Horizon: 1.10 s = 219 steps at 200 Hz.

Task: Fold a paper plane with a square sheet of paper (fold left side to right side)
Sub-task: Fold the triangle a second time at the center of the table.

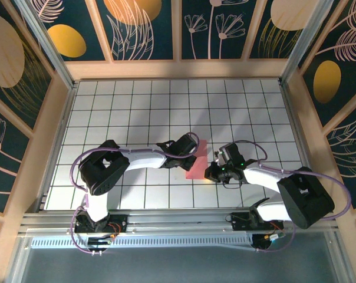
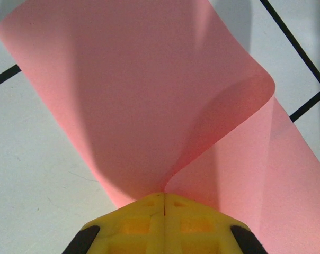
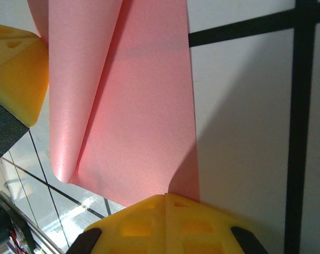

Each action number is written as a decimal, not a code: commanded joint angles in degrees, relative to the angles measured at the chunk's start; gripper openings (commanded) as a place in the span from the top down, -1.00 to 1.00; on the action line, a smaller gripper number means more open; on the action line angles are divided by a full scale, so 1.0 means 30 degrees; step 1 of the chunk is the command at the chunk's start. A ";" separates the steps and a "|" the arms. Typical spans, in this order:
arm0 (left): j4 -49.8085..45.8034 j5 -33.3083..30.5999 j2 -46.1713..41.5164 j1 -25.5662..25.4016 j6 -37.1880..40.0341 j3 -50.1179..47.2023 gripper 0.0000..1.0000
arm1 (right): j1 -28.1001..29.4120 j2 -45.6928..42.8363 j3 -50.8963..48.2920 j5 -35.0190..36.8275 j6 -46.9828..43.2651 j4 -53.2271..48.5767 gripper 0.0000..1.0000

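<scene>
Left wrist view shows paper (image 2: pixel 149 95) curled over.

Bright overhead light casts soft shadows across the square sheet of paper (image 2: pixel 123 79)

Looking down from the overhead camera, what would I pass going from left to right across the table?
Left arm → left fingers, at the paper's left edge → square sheet of paper, salmon-pink → right fingers, at its right edge → right arm.
</scene>
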 commanded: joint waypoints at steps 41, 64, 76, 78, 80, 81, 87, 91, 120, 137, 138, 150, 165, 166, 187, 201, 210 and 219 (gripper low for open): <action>-0.0317 -0.0284 0.0437 0.0085 0.0314 0.0378 1.00 | -0.0229 0.0047 -0.0632 0.1121 -0.0166 -0.1393 1.00; -0.0287 -0.0183 0.0518 0.0078 0.0333 0.0407 1.00 | -0.0228 0.0049 -0.0631 0.1121 -0.0148 -0.1378 1.00; -0.0258 -0.0089 0.0575 0.0101 0.0328 0.0407 1.00 | -0.0228 0.0047 -0.0596 0.1121 -0.0151 -0.1378 1.00; -0.0258 -0.0082 0.0596 0.0083 0.0329 0.0407 1.00 | -0.0228 0.0048 -0.0610 0.1121 -0.0143 -0.1378 1.00; -0.0258 -0.0066 0.0609 0.0079 0.0344 0.0407 1.00 | -0.0228 0.0049 -0.0614 0.1121 -0.0140 -0.1378 1.00; -0.0258 -0.0058 0.0611 0.0078 0.0332 0.0407 1.00 | -0.0228 0.0049 -0.0600 0.1121 -0.0140 -0.1393 1.00; -0.0258 -0.0026 0.0661 0.0085 0.0332 0.0407 1.00 | -0.0229 0.0034 -0.0614 0.1121 -0.0147 -0.1378 1.00; -0.0262 0.0000 0.0686 0.0082 0.0335 0.0407 1.00 | -0.0229 0.0033 -0.0590 0.1121 -0.0148 -0.1378 1.00; -0.0287 0.0234 0.0862 0.0093 0.0314 0.0320 1.00 | -0.0258 -0.0219 -0.0581 0.0652 -0.0006 -0.1056 1.00; -0.0313 0.0329 0.0913 0.0085 0.0267 0.0218 1.00 | -0.0344 -0.0754 -0.0414 0.0099 0.0195 -0.0708 1.00; -0.0315 0.0330 0.0924 0.0081 0.0279 0.0210 1.00 | -0.0359 -0.0807 -0.0398 0.0068 0.0203 -0.0691 1.00; -0.0317 0.0345 0.0950 0.0092 0.0243 0.0145 1.00 | -0.0475 -0.1378 -0.0282 -0.0340 0.0350 -0.0437 1.00; -0.0317 0.0359 0.0981 0.0101 0.0232 0.0058 1.00 | -0.0658 -0.2083 -0.0155 -0.0893 0.0569 -0.0029 1.00; -0.0317 0.0374 0.0987 0.0089 0.0232 0.0057 1.00 | -0.0663 -0.2101 -0.0151 -0.0912 0.0610 -0.0001 1.00; -0.0317 0.0389 0.0949 0.0087 0.0217 0.0058 1.00 | -0.0725 -0.2689 -0.0189 -0.1487 0.1198 0.1094 1.00; -0.0317 0.0389 0.0948 0.0087 0.0226 0.0070 1.00 | -0.0702 -0.2524 -0.0337 -0.1727 0.1840 0.2462 1.00; -0.0317 0.0417 0.0961 0.0106 0.0229 0.0085 1.00 | -0.0697 -0.2239 -0.0437 -0.1848 0.2287 0.3478 1.00; -0.0345 0.0418 0.0985 0.0093 0.0232 0.0114 1.00 | -0.0670 -0.1890 -0.0503 -0.1872 0.2683 0.4419 1.00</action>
